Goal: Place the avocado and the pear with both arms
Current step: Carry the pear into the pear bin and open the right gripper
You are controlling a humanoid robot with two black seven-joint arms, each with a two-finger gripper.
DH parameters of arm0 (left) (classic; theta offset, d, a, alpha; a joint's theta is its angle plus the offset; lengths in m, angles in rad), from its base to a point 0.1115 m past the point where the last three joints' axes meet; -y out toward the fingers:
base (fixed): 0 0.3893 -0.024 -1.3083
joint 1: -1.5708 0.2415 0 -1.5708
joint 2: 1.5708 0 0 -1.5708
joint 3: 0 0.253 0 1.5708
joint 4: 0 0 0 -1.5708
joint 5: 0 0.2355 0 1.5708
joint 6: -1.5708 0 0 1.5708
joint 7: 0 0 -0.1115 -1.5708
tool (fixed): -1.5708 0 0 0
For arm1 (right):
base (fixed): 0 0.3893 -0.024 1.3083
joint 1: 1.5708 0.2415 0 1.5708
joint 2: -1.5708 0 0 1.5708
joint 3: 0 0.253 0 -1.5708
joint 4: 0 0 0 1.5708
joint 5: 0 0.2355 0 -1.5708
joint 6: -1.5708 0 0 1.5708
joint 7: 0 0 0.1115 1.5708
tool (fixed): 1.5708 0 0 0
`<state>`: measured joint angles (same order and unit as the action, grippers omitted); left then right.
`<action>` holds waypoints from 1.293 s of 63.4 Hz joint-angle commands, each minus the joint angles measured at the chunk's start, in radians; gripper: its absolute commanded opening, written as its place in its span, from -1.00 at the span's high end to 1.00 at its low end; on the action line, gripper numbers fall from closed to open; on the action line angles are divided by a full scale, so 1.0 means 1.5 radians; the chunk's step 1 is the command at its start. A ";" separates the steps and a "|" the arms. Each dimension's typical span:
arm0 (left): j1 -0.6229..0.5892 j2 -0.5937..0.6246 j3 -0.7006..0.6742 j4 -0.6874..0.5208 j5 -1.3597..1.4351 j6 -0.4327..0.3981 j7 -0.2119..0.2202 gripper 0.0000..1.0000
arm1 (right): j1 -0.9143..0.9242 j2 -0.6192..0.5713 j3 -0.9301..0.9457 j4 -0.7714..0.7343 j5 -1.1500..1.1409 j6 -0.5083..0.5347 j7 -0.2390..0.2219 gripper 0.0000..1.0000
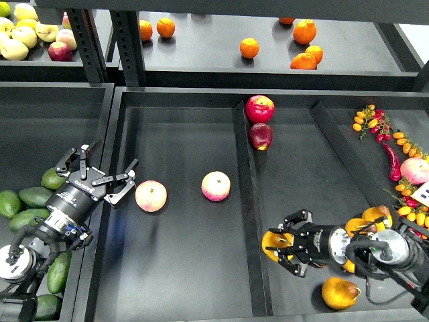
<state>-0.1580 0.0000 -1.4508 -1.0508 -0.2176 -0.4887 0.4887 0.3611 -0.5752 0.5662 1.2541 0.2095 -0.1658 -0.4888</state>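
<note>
Left fingers [100,171] spread, empty; right fingers [289,251] clasp pear [273,243] beside divider [249,201].

The middle bin's floor [181,268] lies bare from its centre toward six o'clock. Two pink-yellow fruits [151,196] [216,186] sit near its centre. A raised divider [249,221] walls its three o'clock side; the bin wall [107,194] stands at nine o'clock, avocados [30,201] crowded beyond.
</note>
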 commanded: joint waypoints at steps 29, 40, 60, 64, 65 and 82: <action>0.000 0.000 0.001 0.000 0.000 0.000 0.000 -0.99 | -0.029 0.003 0.001 -0.019 -0.078 -0.002 0.000 0.46; 0.001 0.000 0.001 0.000 0.000 0.000 0.000 -0.99 | -0.029 0.005 0.001 -0.027 -0.097 -0.005 0.000 0.18; 0.005 0.000 0.001 -0.001 0.000 0.000 0.000 -0.99 | -0.034 0.006 0.001 -0.025 -0.105 -0.008 0.000 -0.20; 0.005 0.000 0.002 -0.001 0.000 0.000 0.000 -0.99 | -0.034 0.005 0.000 -0.025 -0.109 -0.008 0.000 -0.33; 0.005 0.000 0.002 -0.001 0.000 0.000 0.000 -0.99 | -0.033 0.004 0.000 -0.024 -0.112 -0.008 0.000 -0.38; 0.006 0.000 0.002 -0.002 0.000 0.000 0.000 -0.99 | 0.010 0.014 0.025 0.011 -0.135 -0.063 0.000 -0.86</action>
<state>-0.1489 0.0000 -1.4479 -1.0538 -0.2179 -0.4887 0.4887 0.3274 -0.5692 0.5705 1.2369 0.0051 -0.1914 -0.4885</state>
